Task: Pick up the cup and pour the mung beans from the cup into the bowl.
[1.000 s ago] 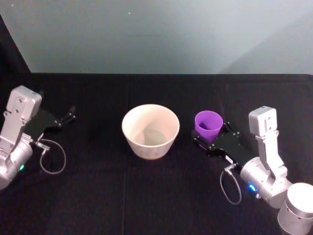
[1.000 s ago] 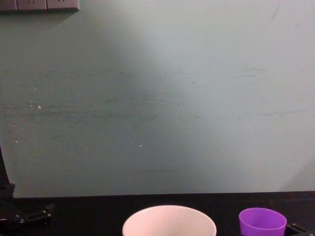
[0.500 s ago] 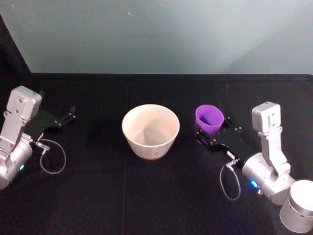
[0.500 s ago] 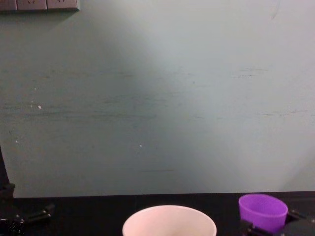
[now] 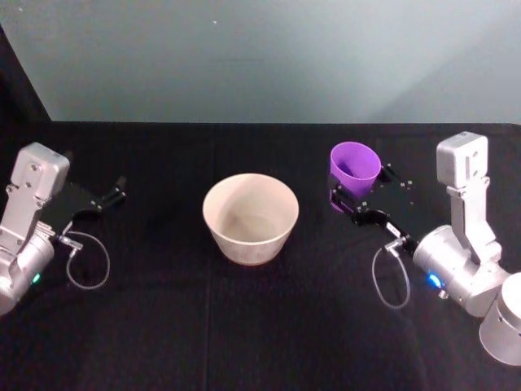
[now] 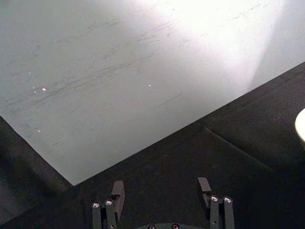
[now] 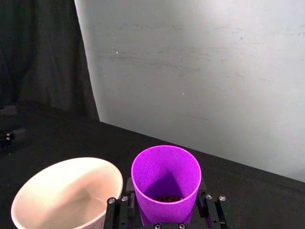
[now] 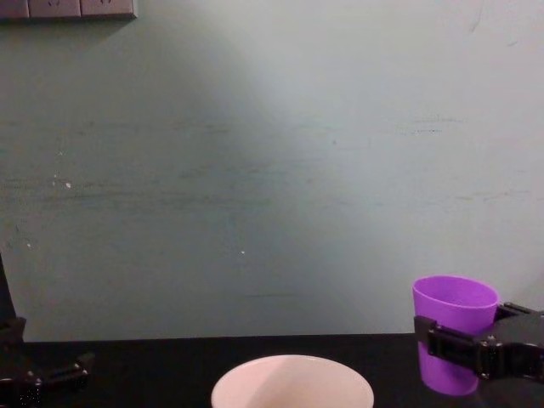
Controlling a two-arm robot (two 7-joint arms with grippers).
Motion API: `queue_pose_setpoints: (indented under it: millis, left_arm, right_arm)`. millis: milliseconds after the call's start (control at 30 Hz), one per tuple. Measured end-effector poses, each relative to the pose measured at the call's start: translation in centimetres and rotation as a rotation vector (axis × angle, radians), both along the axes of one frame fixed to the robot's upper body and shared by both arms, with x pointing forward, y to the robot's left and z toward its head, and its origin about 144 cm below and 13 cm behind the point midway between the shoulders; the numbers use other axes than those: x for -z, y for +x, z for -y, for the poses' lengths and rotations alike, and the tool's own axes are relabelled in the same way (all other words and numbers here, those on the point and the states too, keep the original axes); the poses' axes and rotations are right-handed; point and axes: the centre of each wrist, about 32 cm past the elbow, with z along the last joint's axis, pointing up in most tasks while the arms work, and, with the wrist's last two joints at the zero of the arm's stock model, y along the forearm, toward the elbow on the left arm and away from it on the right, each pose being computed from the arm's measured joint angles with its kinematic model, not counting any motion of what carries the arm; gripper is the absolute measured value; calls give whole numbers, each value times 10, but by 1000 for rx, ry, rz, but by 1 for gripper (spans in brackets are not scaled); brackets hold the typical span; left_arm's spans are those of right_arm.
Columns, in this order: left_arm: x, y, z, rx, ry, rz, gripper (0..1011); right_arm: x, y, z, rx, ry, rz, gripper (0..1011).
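Note:
My right gripper [image 5: 358, 195] is shut on the purple cup [image 5: 354, 169] and holds it upright above the black table, to the right of the whitish bowl [image 5: 251, 218]. In the right wrist view the cup [image 7: 166, 183] sits between the fingers [image 7: 211, 209], with a few dark mung beans [image 7: 166, 198] at its bottom, and the bowl [image 7: 66, 191] lies beside it. From the chest, the cup [image 8: 454, 327] hangs clear of the table, higher than the bowl's rim [image 8: 291, 381]. My left gripper [image 5: 114, 194] rests open at the far left, its fingers [image 6: 117, 191] apart over bare table.
A black cloth covers the table [image 5: 244, 326] up to a pale wall [image 5: 260, 57] at the back. Cable loops hang beside each wrist [image 5: 85, 261]. A power socket strip [image 8: 68, 8] is on the wall.
The right gripper has lifted the cup off the table, up and slightly back. The bowl and the left arm have not moved.

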Motion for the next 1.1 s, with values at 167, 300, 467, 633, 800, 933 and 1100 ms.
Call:
queue_pose_setpoints:
  millis: [167, 300, 467, 633, 800, 933, 1100]
  left_arm:
    - [0, 0, 0, 0, 0, 0, 1000]
    - [0, 0, 0, 0, 0, 0, 1000]
    - [0, 0, 0, 0, 0, 0, 1000]
    - [0, 0, 0, 0, 0, 0, 1000]
    - [0, 0, 0, 0, 0, 0, 1000]
    - [0, 0, 0, 0, 0, 0, 1000]
    - [0, 0, 0, 0, 0, 0, 1000]
  right_arm:
    - [-4, 1, 0, -2, 4, -15, 726]
    - [-5, 1, 0, -3, 5, -15, 726]
    - [-4, 1, -1, -3, 5, -14, 726]
    - [-4, 1, -1, -3, 5, -13, 726]
    - [-4, 1, -1, -3, 5, -12, 726]
    - [-4, 1, -1, -3, 5, -11, 726]
    - [-4, 1, -1, -3, 4, -12, 726]
